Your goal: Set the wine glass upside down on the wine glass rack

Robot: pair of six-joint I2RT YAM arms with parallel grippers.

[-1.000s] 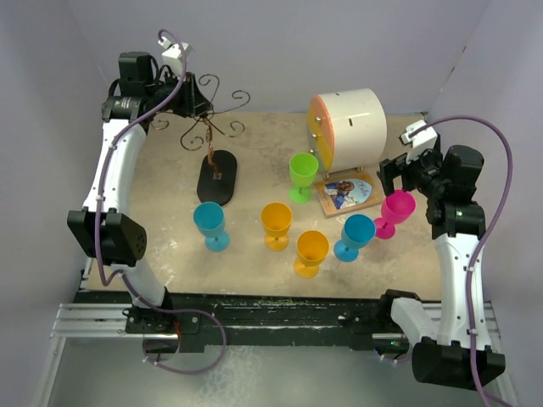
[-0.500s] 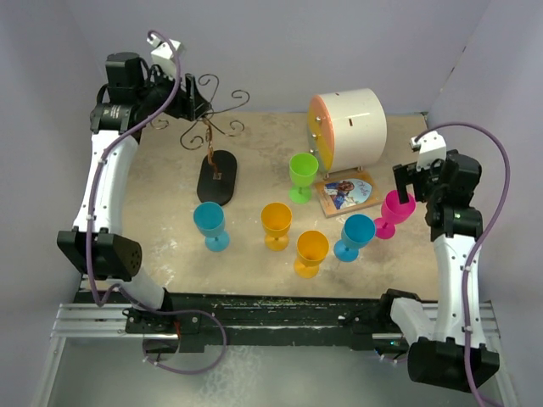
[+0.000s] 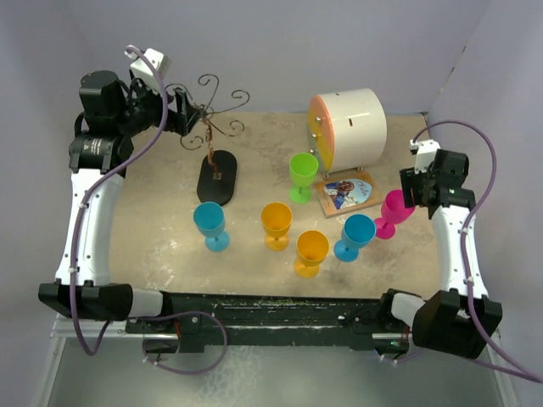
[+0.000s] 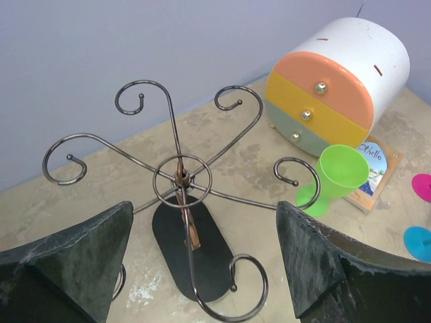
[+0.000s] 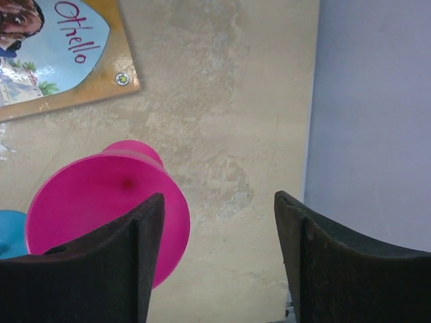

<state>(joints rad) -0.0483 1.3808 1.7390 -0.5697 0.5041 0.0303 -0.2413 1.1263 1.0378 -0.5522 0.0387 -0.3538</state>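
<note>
- Wine glass rack is seen just ahead of and below the left gripper. It is stood upright on its black oval base, and no glass is hung on its curled wire arms.
- The left gripper's fingers are spread wide and nothing is held between them. Whether any wire is brushed cannot be told.
- A pink wine glass is stood upright on the table directly under the right gripper, well apart from the rack.
- The right gripper's jaws are parted. One finger is held over the pink bowl and the other outside the rim, with bare table showing between rim and finger, so the glass is not clasped.
- An "Othello" book is laid flat just ahead of the right gripper.
- Between the two grippers more glasses are stood upright: a green glass, a blue glass, an orange glass, a second orange glass and a second blue glass.
- A white drum of drawers is laid on its side beyond the green glass, as seen from the left gripper.
</note>
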